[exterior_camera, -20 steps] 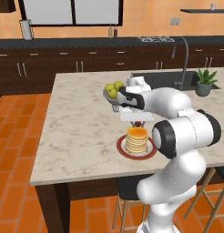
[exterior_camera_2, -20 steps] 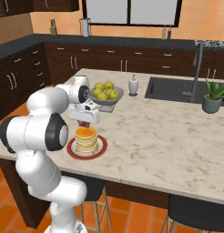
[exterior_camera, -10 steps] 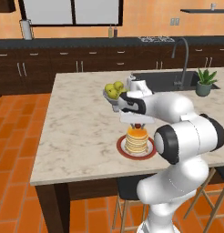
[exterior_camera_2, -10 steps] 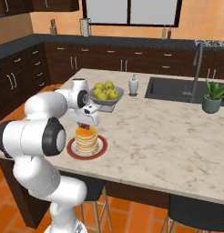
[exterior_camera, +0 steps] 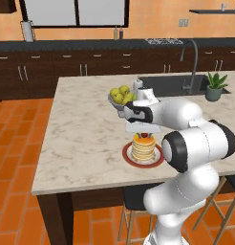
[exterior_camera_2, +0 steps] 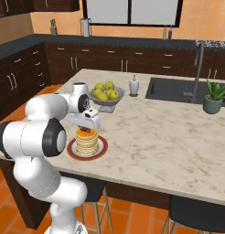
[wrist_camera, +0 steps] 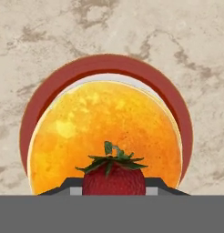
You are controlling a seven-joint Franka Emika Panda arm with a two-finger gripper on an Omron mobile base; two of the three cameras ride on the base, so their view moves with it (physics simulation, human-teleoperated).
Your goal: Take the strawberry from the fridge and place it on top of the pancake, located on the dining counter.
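Counter (exterior_camera: 76, 129): beige marbled island top; the plate sits near its front edge.
Plate (exterior_camera: 128, 156): white with a red rim, carrying the pancake (exterior_camera: 142, 149); the hand view shows the rim as a red arc round an orange-topped disc (wrist_camera: 104, 132).
Bowl (exterior_camera_2: 105, 101): holds yellow-green apples (exterior_camera: 120, 94), just behind the plate toward the counter's middle.
Gripper (exterior_camera: 144, 134): directly above the pancake, clamped on the strawberry (wrist_camera: 114, 175); the hand view shows the berry's green leaves and a dark fingertip at each side.
Strawberry, base views: a small red spot (exterior_camera_2: 86, 129) at the stack's top; contact with the topping cannot be told.
Dispenser (exterior_camera_2: 133, 85): right base view shows it whole beside the bowl.
Sink (exterior_camera_2: 178, 89), faucet (exterior_camera: 192, 62), plant (exterior_camera: 215, 86): far right part of the counter.
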